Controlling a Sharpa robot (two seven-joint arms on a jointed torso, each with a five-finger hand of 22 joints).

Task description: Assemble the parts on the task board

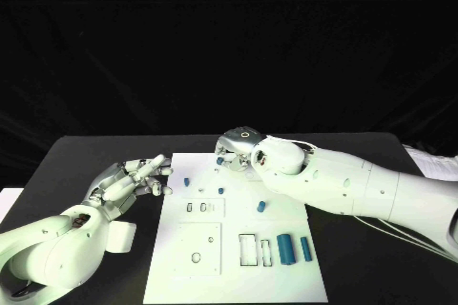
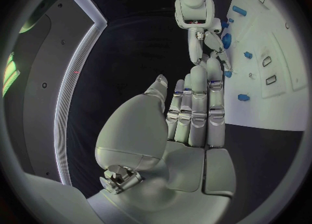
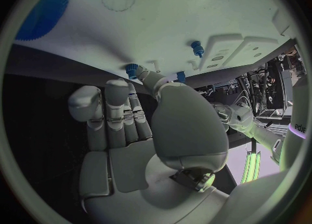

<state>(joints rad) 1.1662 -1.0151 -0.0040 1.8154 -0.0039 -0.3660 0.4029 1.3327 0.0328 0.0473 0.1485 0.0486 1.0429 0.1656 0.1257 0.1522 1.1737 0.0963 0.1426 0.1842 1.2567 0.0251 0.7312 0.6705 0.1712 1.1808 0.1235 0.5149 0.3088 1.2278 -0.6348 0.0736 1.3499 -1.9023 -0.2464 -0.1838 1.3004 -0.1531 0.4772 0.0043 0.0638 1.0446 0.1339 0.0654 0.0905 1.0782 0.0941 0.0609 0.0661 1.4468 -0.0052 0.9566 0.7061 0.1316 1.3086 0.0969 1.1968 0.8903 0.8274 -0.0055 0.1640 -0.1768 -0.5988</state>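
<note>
Task board (image 1: 239, 265): white, dark-outlined rectangular slots. Parts (image 1: 285, 249): blue, small pegs and longer cylinders. Desk (image 1: 86, 159): black, backdrop black too. Arms (image 1: 363, 186): white. Left hand (image 1: 134, 179) and right hand (image 1: 237, 148): white and silver, metal joints between the finger segments.

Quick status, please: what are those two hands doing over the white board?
Left hand open, beside the board. Right hand at the far edge, fingers on a small blue piece; grip unclear. Nothing in the way.

My worktop (image 1: 86, 161) is black and matte, its far edge meeting a black curtain (image 1: 229, 60) that hangs in soft folds across the whole back. Past its near left corner lies a pale surface (image 1: 8, 200).
</note>
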